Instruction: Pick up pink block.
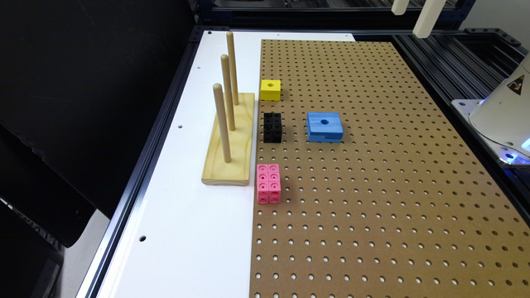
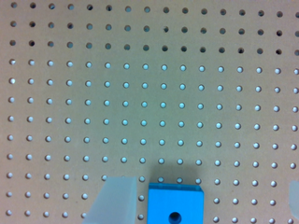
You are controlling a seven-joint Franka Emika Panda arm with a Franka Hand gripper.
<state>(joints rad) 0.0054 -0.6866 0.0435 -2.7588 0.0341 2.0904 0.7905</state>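
While the arm hangs high over the far end of the bench, this is how things stand:

Gripper: two pale fingers [image 1: 428, 18] hang down at the top of the exterior view, over the dark frame past the board's far edge. In the wrist view one translucent white finger [image 2: 114, 200] shows on one side and a sliver of the other [image 2: 294, 200] at the opposite edge. They stand wide apart, holding nothing and touching nothing.

Pink block: the bright pink plastic block of linked dimpled cubes [image 1: 268, 183] sits on the brown perforated hardboard [image 1: 372, 186], right at the board's edge on the exterior view's left, just beside the near corner of the wooden base. It is well apart from the gripper.

Peg stand: a pale wooden base with three upright dowels [image 1: 230, 138] rests on the white tabletop [image 1: 174, 231], alongside the board.

Black cube: a cube of linked black pieces [image 1: 272, 127] sits farther back than the pink block, along the same edge.

Yellow block: a small yellow block with a round hole on top [image 1: 270, 89] sits farther back still.

Blue block: a flat blue block with a centre hole [image 1: 325, 127] lies beside the black cube, toward the exterior view's right. In the wrist view it [image 2: 175, 204] shows between the two fingers, far below them.

Robot base: a white housing [image 1: 503, 111] at the exterior view's right edge.
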